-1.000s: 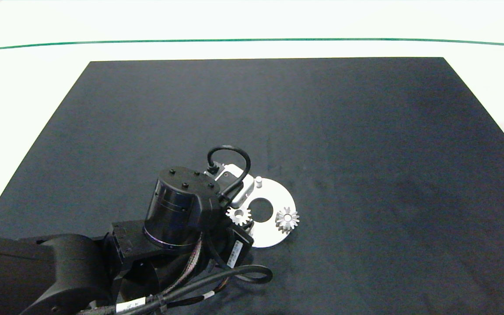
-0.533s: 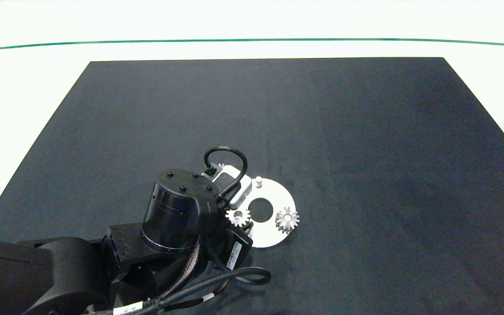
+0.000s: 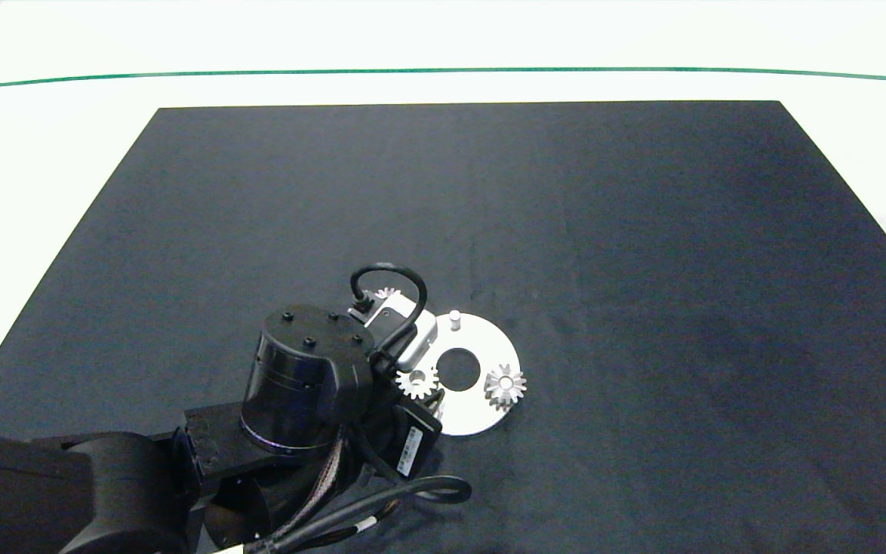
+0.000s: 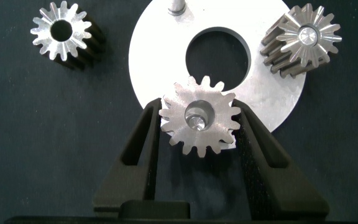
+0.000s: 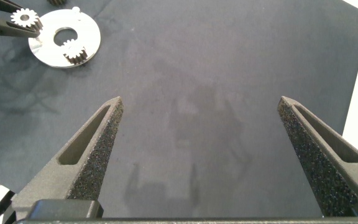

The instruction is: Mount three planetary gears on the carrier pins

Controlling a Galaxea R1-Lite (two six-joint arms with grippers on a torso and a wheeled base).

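Note:
The white carrier disc (image 3: 464, 415) lies on the dark mat. One planetary gear (image 3: 504, 385) sits on the disc's right pin, whose top shows in the gear's centre (image 4: 304, 36). My left gripper (image 4: 199, 107) is shut on a second gear (image 4: 201, 118), held over the left pin, which shows through the gear's hole. The far carrier pin (image 3: 454, 318) stands bare. A third gear (image 4: 61, 38) lies loose on the mat beside the disc, and in the head view it (image 3: 386, 293) peeks out behind the wrist cable. My right gripper (image 5: 207, 143) hangs open over bare mat, away from the disc (image 5: 45, 46).
The dark mat (image 3: 604, 231) covers most of the white table (image 3: 43, 138). My left arm (image 3: 297, 385) and its cables hide the mat near the disc's left side. A green line (image 3: 443, 71) runs along the table's far side.
The left wrist has shifted a little left and toward the near edge. The held gear has stayed at the disc's left pin. The loose gear now shows behind the cable.

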